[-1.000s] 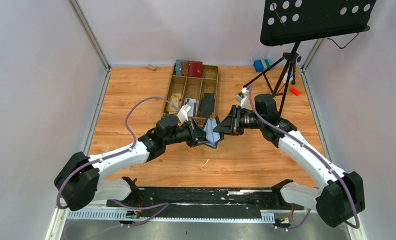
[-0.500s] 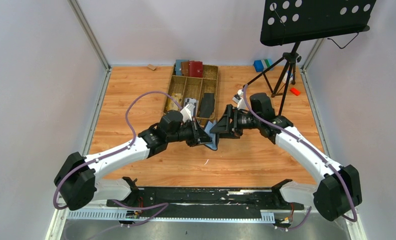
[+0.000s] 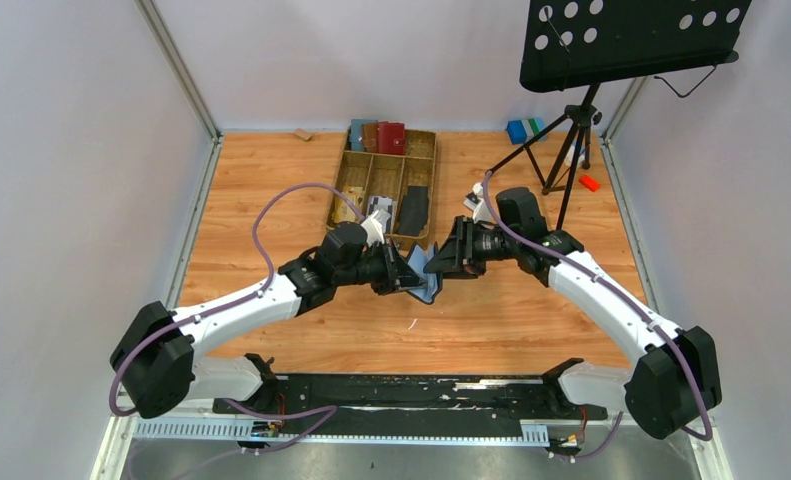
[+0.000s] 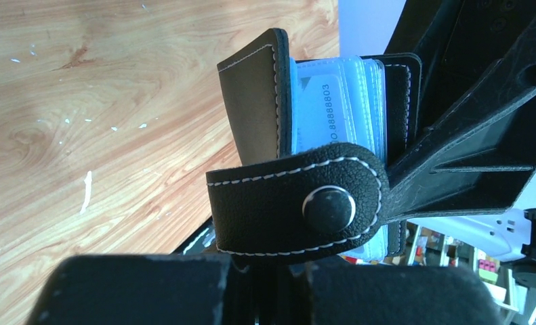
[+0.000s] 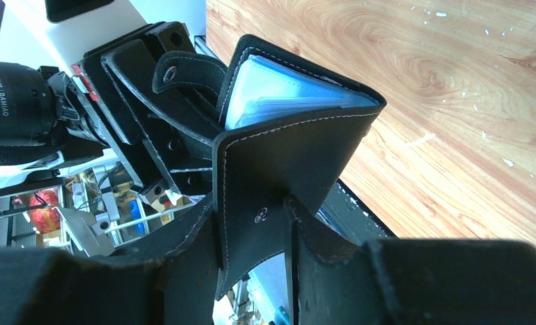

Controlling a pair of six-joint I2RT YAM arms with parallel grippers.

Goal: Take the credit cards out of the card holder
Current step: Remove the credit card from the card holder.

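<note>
**Holder held up between both arms, cards not yet out**

The small black stitched-leather folding card holder (image 3: 423, 273) hangs above the wooden tabletop (image 3: 271, 190), between the two arms and just in front of the compartmented wooden tray (image 3: 343, 190).

The left gripper (image 3: 405, 274) has its jaws closed on the holder's lower edge, beneath the rounded black closure tab with a snap stud (image 4: 293, 203). The tab curls loose across the front.

The right gripper (image 3: 440, 262) has its jaws on either side of the opposite black cover flap (image 5: 278, 156). The flap fills the gap between them, but I cannot tell whether it is pinched or merely straddled.

The covers gape. Pale blue clear plastic sleeve pages (image 5: 282, 88) fan between them, and a whitish credit card printed with a number (image 4: 322, 112) sits inside one sleeve.

The step in hand looks like spreading the holder open, with no card drawn yet. Next, the right jaws would likely need to leave the cover, reach the exposed card edge and pinch the card alone. The left jaws would brace the holder meanwhile. The sleeves are slick and close-packed, so a whole page could be caught instead of a card.
</note>
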